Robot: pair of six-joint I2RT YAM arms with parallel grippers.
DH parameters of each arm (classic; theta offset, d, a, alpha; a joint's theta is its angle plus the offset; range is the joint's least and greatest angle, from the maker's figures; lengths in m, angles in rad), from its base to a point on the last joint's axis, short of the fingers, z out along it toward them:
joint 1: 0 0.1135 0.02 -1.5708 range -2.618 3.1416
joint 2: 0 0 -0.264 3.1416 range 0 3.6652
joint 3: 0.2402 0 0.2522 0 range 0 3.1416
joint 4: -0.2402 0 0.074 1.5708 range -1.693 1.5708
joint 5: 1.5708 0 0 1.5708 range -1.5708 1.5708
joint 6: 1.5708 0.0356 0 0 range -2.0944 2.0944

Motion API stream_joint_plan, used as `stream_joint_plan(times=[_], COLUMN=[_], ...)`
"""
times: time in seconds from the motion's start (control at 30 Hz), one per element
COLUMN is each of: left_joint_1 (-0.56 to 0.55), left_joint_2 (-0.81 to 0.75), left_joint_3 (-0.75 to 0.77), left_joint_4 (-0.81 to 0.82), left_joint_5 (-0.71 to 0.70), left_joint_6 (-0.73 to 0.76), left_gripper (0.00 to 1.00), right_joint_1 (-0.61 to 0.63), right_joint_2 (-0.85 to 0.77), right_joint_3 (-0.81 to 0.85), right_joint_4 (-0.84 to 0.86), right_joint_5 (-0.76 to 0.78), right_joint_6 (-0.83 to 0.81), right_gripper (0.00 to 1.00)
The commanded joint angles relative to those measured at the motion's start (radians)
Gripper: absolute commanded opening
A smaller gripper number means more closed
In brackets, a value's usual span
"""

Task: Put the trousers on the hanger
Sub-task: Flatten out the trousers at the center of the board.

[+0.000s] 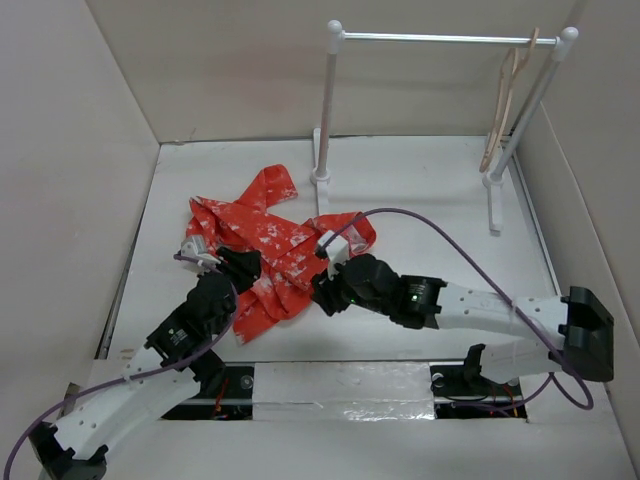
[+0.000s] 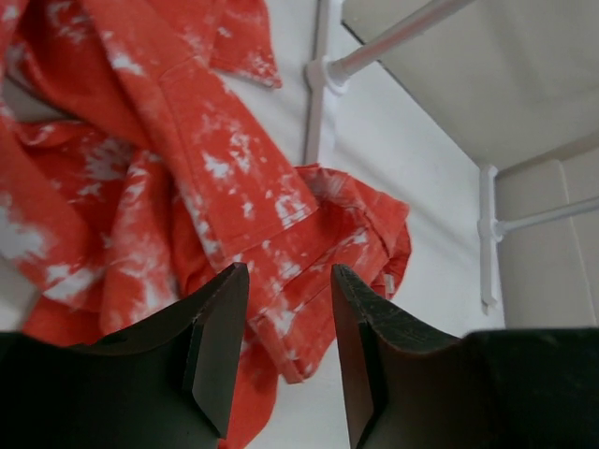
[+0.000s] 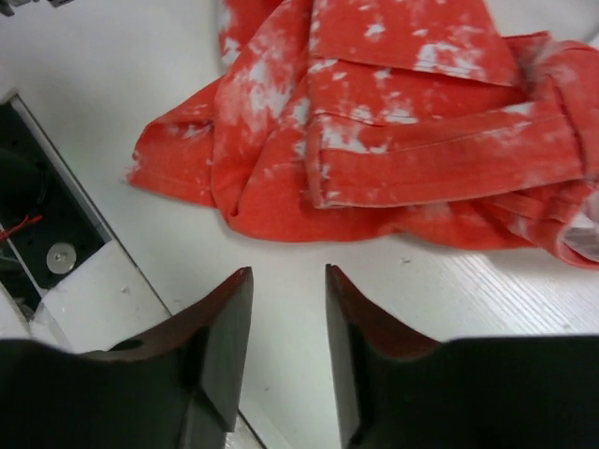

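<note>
The arms are partly hiding the crumpled trousers overhead. The left end effector and right end effector are gaping, empty. The hanger is hanging edge-on, indistinct.

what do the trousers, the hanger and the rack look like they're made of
The trousers: soft matte cloth, orange-red with white blotches; it folds and creases, and stitched hems show. The hanger: thin, pale beige, matte; probably wood, possibly plastic, too small to tell. The rack: smooth white posts, plastic or painted metal; its rail looks like bare metal with a grey sheen.
</note>
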Motion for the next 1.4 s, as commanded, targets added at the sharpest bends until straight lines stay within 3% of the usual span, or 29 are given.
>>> stream_joint_plan(times=[0.0, 0.03, 0.13, 0.27, 0.57, 0.67, 0.9, 1.0, 1.1, 1.13, 1.23, 1.37], left_joint_1=[0.004, 0.004, 0.004, 0.004, 0.004, 0.004, 0.004, 0.004, 0.013, 0.013, 0.034, 0.034], left_joint_2=[-0.038, -0.041, -0.044, -0.03, 0.079, 0.125, 0.197, 0.252, 0.306, 0.339, 0.383, 0.328], left_joint_3=[-0.015, -0.016, -0.045, -0.061, -0.105, -0.122, -0.17, -0.19, -0.194, -0.199, -0.171, -0.072], left_joint_4=[-0.151, -0.191, -0.226, -0.217, -0.151, -0.121, -0.018, 0.062, 0.155, 0.215, 0.234, 0.171], left_joint_5=[-0.069, -0.07, -0.05, -0.004, 0.069, 0.083, 0.086, 0.085, 0.085, 0.088, 0.08, 0.068], left_joint_6=[-0.09, -0.112, -0.139, -0.161, -0.162, -0.17, -0.162, -0.143, -0.112, -0.103, -0.064, 0.005], left_gripper=[0.38, 0.46, 0.56, 0.58, 0.64, 0.64, 0.61, 0.58, 0.46, 0.31, 0.0, 0.0], right_joint_1=[0.027, 0.037, 0.048, 0.048, 0.048, 0.048, 0.039, 0.03, 0.03, 0.03, 0.03, 0.03], right_joint_2=[0.09, 0.15, 0.233, 0.368, 0.527, 0.535, 0.479, 0.41, 0.309, 0.278, 0.152, 0.005], right_joint_3=[0.08, 0.105, 0.136, 0.207, 0.291, 0.288, 0.275, 0.26, 0.249, 0.245, 0.252, 0.315], right_joint_4=[0.104, 0.104, 0.136, 0.118, 0.055, 0.056, 0.058, 0.05, 0.001, -0.023, -0.089, -0.21], right_joint_5=[-0.027, -0.035, 0.01, 0.143, 0.338, 0.39, 0.473, 0.498, 0.547, 0.556, 0.59, 0.652], right_joint_6=[-0.032, -0.039, -0.05, -0.047, -0.027, -0.004, 0.013, 0.011, 0.022, 0.025, 0.024, 0.012], right_gripper=[0.57, 0.61, 0.67, 0.71, 0.61, 0.52, 0.02, 0.0, 0.0, 0.0, 0.0, 0.0])
